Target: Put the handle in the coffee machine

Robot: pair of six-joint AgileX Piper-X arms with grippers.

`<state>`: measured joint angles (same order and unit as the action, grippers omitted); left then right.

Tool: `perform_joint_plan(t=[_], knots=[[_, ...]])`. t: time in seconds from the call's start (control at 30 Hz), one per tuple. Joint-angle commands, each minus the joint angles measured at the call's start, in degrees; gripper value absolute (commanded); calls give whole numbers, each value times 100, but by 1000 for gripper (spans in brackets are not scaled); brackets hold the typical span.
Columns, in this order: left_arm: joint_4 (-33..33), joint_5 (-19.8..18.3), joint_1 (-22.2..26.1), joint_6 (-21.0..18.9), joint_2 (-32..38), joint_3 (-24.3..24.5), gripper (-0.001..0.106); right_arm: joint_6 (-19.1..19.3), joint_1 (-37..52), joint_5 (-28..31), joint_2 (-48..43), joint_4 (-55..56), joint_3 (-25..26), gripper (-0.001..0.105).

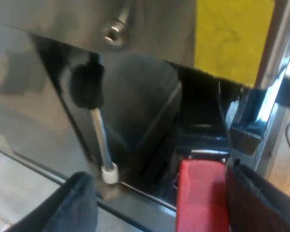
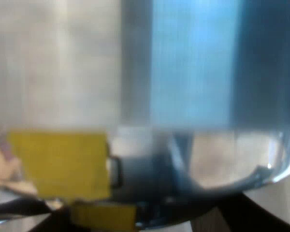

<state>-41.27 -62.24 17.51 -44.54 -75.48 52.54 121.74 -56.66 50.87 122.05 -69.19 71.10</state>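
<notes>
The holder's red handle end (image 1: 201,195) shows close up, and its dark handle (image 1: 203,140) runs into the shadowed front of the espresso machine (image 1: 150,29). My left gripper (image 1: 160,191) is open around the red end. One finger (image 1: 261,198) lies against the red end, while the other finger (image 1: 72,203) stands well apart from it. My right gripper (image 2: 145,220) hangs open just in front of a shiny metal surface (image 2: 135,63) with a curved chrome rim (image 2: 261,176), with nothing between its fingers.
A steam wand (image 1: 100,140) with a black knob (image 1: 87,84) and a white tip hangs beside the holder. A yellow panel (image 1: 232,34) shows on the machine's front. A yellow patch (image 2: 58,162) sits close to the chrome rim.
</notes>
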Motion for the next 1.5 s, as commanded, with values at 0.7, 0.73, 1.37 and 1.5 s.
perform_joint_plan(t=[0.7, 0.73, 1.37, 1.5], knots=[[-468, 1364, -87, -626, -38, 1247, 0, 22, 38, -61, -322, -551, 149, 37], [-468, 1499, -187, -626, -97, 1266, 0, 22, 38, -61, -322, -551, 163, 37], [-1558, 2807, -913, -403, -367, 1264, 0, 22, 38, -61, -322, -551, 164, 37], [-2107, 2552, -913, -78, -367, 1264, 0, 22, 38, -61, -333, -551, 164, 37]])
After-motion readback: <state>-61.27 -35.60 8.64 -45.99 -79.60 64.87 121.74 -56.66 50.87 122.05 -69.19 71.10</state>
